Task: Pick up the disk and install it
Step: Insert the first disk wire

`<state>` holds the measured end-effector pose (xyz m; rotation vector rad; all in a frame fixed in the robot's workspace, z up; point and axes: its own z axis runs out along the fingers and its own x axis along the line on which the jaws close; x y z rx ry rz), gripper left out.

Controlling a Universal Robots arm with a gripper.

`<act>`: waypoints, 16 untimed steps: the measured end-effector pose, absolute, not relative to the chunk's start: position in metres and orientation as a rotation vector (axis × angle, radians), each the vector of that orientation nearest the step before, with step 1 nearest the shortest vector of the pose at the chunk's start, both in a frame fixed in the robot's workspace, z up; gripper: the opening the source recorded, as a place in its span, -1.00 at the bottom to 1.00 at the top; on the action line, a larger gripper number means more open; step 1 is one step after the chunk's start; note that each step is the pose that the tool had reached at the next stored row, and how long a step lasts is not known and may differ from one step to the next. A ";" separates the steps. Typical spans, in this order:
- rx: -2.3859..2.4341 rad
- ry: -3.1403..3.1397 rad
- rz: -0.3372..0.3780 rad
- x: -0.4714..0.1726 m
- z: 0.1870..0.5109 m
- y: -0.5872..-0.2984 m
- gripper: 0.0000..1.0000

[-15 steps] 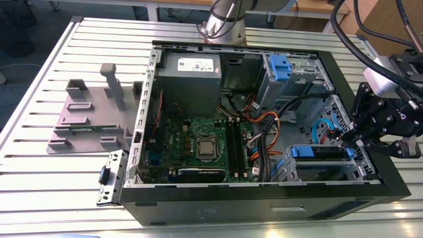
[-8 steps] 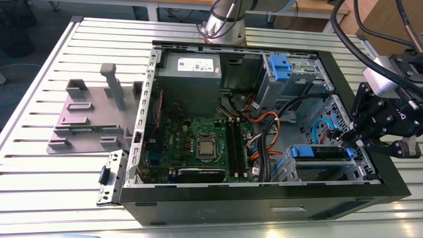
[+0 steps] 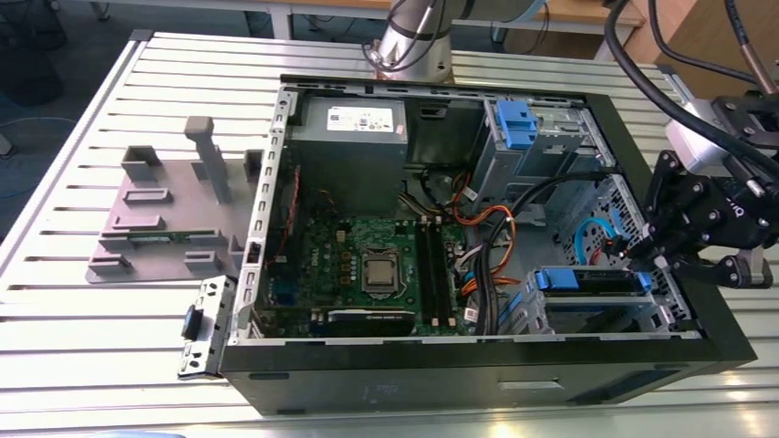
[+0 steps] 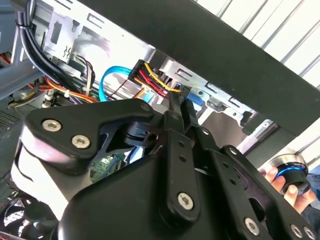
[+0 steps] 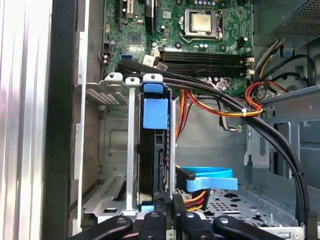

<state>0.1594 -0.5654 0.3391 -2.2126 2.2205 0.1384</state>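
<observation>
The gripper (image 5: 167, 220) looks pinched shut beside the rear edge of the disk (image 5: 152, 150), which stands on edge just ahead of it, already down between the cage (image 5: 131, 150) rails. I'd judge it wants a straight, square push, clear of the cables (image 5: 225, 100) alongside. The second wrist view adds a hand (image 4: 292, 182) holding a knob beyond the case (image 3: 487, 383).

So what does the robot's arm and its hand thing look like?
The gripper is black, built from flat angular metal links joined by round silver bolts, a bit like a folded spider. Behind it sits a whitish wrist piece, and thick black cables loop above it. The arm itself is a shiny silver-grey tube standing behind the computer case.
</observation>
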 end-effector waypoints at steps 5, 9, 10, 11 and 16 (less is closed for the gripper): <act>-2.212 2.221 0.138 0.151 0.339 -0.563 -0.65; -2.213 2.221 0.138 0.151 0.339 -0.563 -0.65; -2.213 2.221 0.138 0.151 0.339 -0.563 -0.65; -2.213 2.221 0.138 0.151 0.339 -0.564 -0.65; -2.212 2.221 0.138 0.147 0.339 -0.565 -0.65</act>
